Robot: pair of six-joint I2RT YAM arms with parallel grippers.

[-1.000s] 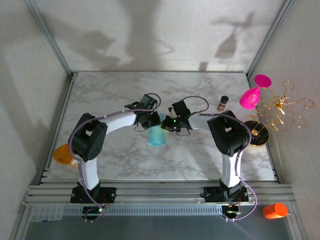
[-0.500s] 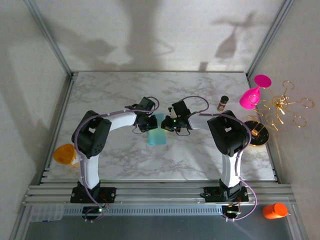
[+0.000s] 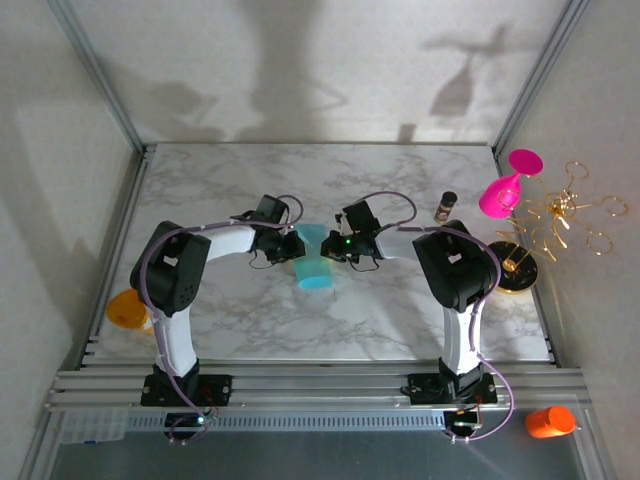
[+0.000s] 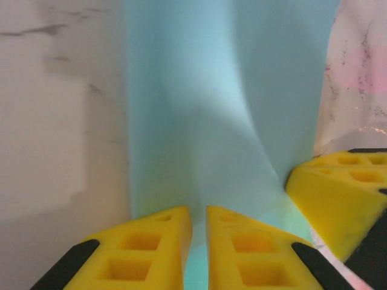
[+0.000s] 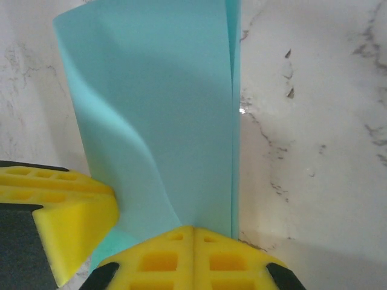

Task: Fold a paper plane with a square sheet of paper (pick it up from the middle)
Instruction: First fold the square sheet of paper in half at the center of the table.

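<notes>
Grippers of two black robot arms meet near the middle of a white marble-patterned table (image 3: 400,310), with one thin teal-blue paper sheet (image 3: 316,268) between them. The left gripper (image 3: 291,247) has its yellow fingers (image 4: 154,244) a narrow slit apart. The paper sheet shows through that slit, beneath the fingers, so it is not pinched there. The right gripper (image 3: 327,246) has its yellow fingers (image 5: 233,257) pressed fully together on the near edge of the paper sheet, next to a doubled layer that reads as a fold along one side. The two grippers sit just beside each other, and each wrist view has the other's finger in a lower corner. The paper sheet bows and ripples away from them. Whether its far end touches the table cannot be told.

Likely risks from here:
- With two grippers so close together on thin paper, any pull or twist could tear it or leave a stray crease.
- The left hold looks light, so the paper sheet could slip out and the fold would drift askew.
- Pressing the bowed paper flat as it is could set a crease off the centre line and spoil the plane's symmetry.
- The neighbouring fingers could also knock each other.

No brand or writing can be read anywhere. A small dark-capped jar (image 3: 446,206) at the right of the table may carry a label, but it is too small to make out.
</notes>
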